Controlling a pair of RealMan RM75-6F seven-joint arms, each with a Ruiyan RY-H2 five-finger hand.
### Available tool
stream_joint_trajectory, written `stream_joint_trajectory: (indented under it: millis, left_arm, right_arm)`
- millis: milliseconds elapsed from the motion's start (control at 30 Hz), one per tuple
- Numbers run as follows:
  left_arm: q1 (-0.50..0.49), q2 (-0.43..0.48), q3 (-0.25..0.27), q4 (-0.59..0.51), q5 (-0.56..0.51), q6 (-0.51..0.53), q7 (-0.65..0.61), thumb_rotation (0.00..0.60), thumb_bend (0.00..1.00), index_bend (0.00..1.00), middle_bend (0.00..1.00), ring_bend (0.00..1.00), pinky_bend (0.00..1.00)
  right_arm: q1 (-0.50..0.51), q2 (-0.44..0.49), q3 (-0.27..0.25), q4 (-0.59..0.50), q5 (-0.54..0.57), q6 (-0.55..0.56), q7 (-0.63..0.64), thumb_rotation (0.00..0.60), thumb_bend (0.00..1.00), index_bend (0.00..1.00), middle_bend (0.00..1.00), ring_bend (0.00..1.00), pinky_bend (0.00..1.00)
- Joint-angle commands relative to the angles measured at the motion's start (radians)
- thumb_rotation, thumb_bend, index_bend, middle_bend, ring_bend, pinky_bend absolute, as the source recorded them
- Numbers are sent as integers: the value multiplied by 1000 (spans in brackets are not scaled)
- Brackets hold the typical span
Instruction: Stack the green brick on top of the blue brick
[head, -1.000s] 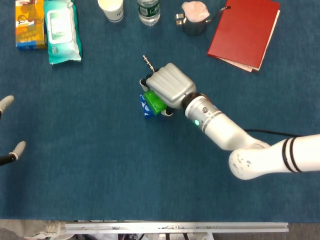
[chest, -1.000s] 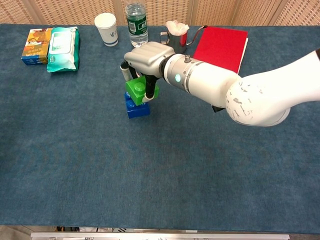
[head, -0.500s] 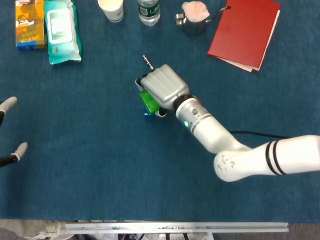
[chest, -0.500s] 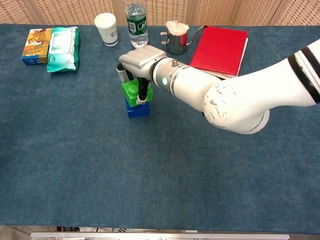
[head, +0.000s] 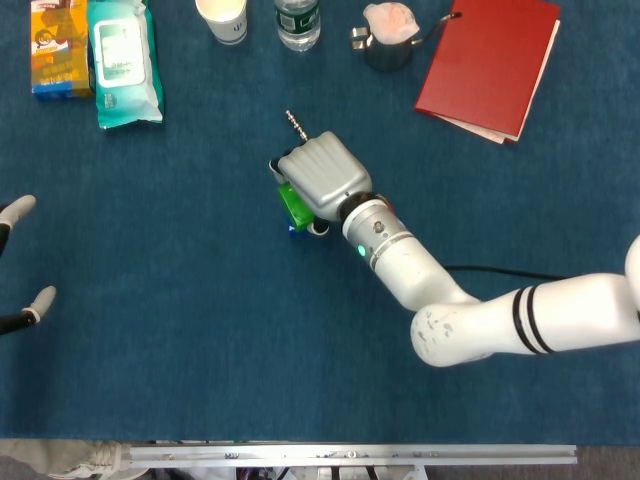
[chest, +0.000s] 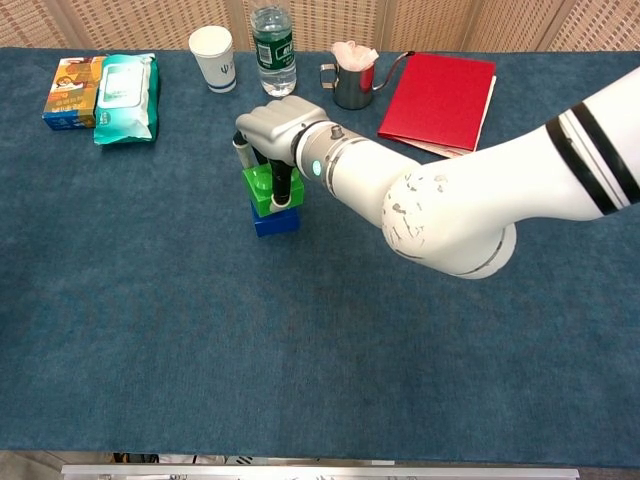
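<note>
The green brick (chest: 262, 188) sits on top of the blue brick (chest: 276, 222) at mid-table. My right hand (chest: 277, 128) grips the green brick from above, fingers down on both sides of it. In the head view the green brick (head: 293, 204) shows just left of the right hand (head: 320, 179), and only a sliver of the blue brick (head: 293, 227) peeks out below. Two fingertips of my left hand (head: 25, 255) show at the left edge, spread apart with nothing between them.
Along the far edge stand a snack box (chest: 69, 92), a wipes pack (chest: 125, 97), a paper cup (chest: 213, 58), a water bottle (chest: 273, 36), a metal pitcher (chest: 352, 84) and a red book (chest: 439, 96). A small audio jack (head: 296, 124) lies beyond the hand.
My right hand has carried the green brick slightly left and down, so it now sits squarely over the blue brick. The left hand has not moved.
</note>
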Motion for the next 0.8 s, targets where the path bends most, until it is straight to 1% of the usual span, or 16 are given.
stream_joint_trajectory:
  millis: [33,300,667,800]
  left_arm:
    - [-1,0,0,1,1,-2,-1,600,222,134,205,178,202]
    - [-2,-1,2,8,0,-5,-12,600,222,134,205,179,202]
    - [-7,-4,3,10,6,-8,-12,600,222,134,205,179,202]
    - [-6,-5,4,13,4,-9,-15,600,222,134,205,179,202]
  right_arm:
    - [5,-7,2,1,10,10,-12,600,238,528,516,435,500]
    - [9,-17,3,1,24,16,-31,600,235,529,516,435,500]
    - [1,2,2,-46,12,25,-38,600,234,529,516,435,500]
    - [-10,14,17,-44,-1,26,-13,600,234,529,516,435,500]
